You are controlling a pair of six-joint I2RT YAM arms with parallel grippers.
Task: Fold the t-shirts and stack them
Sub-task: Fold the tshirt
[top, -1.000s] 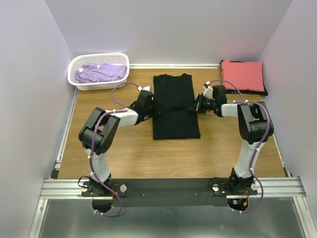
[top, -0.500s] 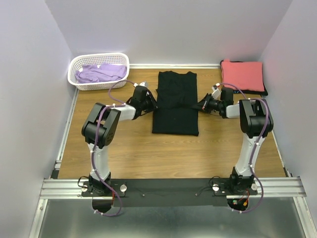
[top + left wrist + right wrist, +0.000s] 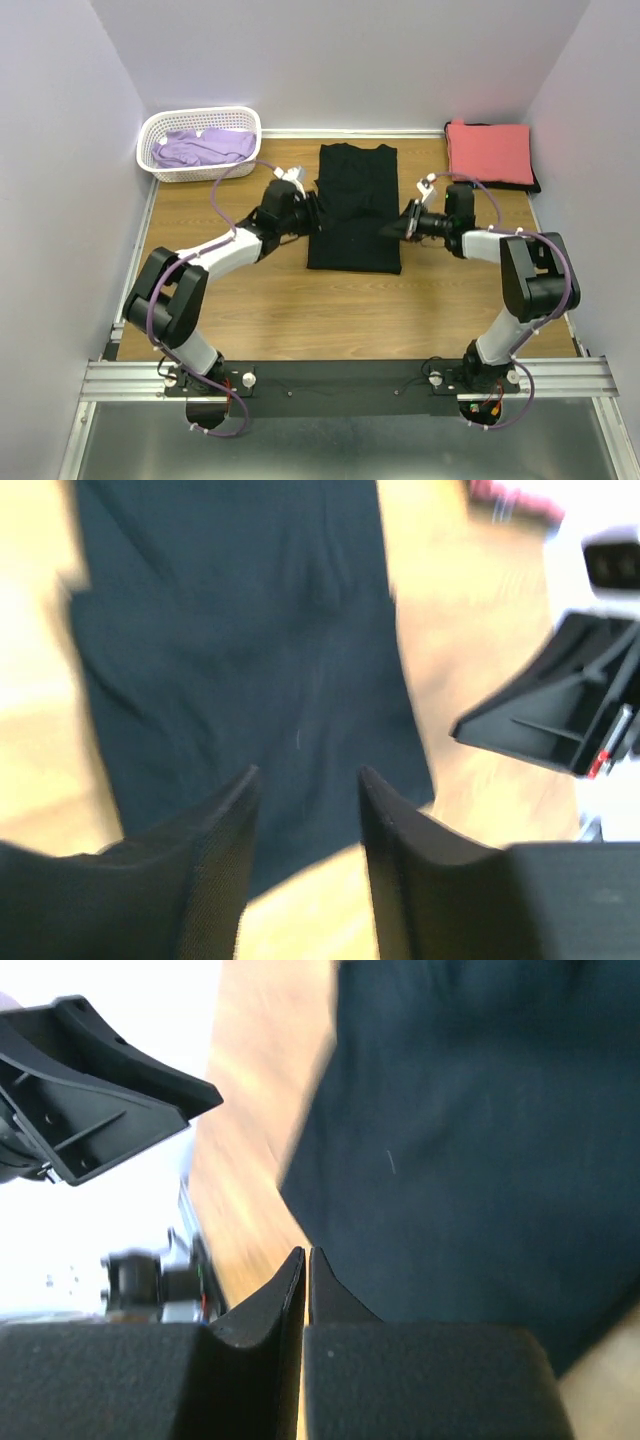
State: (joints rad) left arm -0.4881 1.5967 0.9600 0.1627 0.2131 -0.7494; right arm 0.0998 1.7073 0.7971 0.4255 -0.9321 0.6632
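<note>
A plain black t-shirt (image 3: 355,205) lies flat in a long folded strip in the middle of the wooden table, filling the left wrist view (image 3: 250,630) and right wrist view (image 3: 480,1110). My left gripper (image 3: 312,208) hovers at the shirt's left edge, open, with nothing between its fingers (image 3: 305,772). At the shirt's right edge my right gripper (image 3: 388,230) has its jaws together and holds nothing (image 3: 306,1252). A coral-red t-shirt (image 3: 488,150) lies folded at the back right on top of a dark one (image 3: 533,186). A lavender t-shirt (image 3: 203,147) lies crumpled in the basket.
A white lattice basket (image 3: 150,135) stands at the back left corner. Lilac walls close in the table on the left, back and right. The aluminium rail (image 3: 340,380) with both arm bases runs along the near edge.
The black shirt slid slightly right and back, then settled. My left gripper opened and let go of its edge. Both arms drew back toward the near side.
</note>
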